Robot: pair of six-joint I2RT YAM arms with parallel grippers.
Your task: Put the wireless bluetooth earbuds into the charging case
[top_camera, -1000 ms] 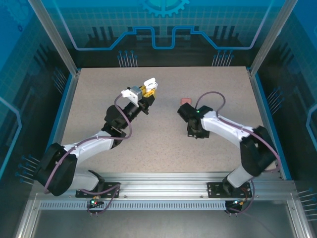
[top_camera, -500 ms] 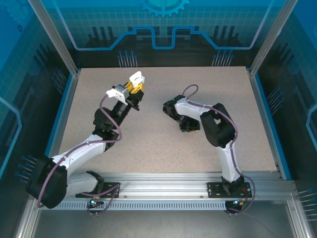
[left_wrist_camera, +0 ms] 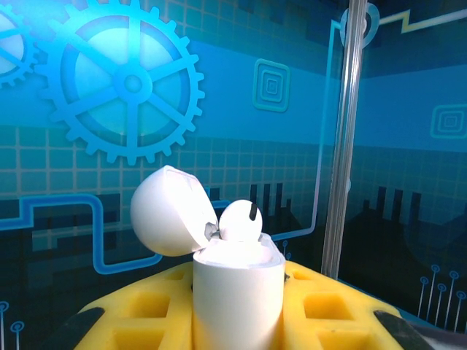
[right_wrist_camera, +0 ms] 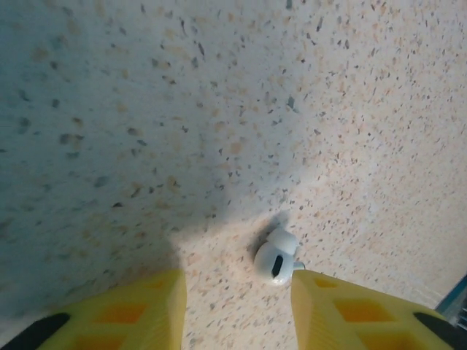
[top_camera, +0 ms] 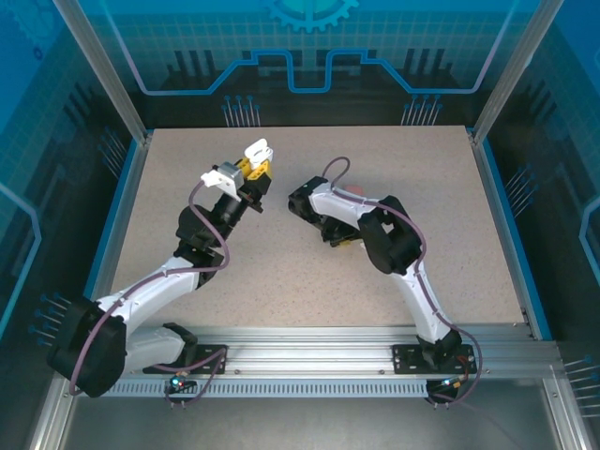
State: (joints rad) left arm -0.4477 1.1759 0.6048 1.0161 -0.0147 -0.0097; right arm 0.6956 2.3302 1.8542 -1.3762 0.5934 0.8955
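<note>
left claw [top_camera: 254, 162]: clenched on white case [left_wrist_camera: 238, 292], lid open, seated earbud [left_wrist_camera: 241, 220] inside | right claw [right_wrist_camera: 235, 288]: released, above loose white earbud [right_wrist_camera: 276, 257] on counter [right_wrist_camera: 146, 109]

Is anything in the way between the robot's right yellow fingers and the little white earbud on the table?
No, nothing visible is. The white earbud lies on the table just ahead of the open jaws of the right gripper, with only bare speckled tabletop around it.

Top high behind; wrists close (right faces tabletop [right_wrist_camera: 146, 109]).
</note>
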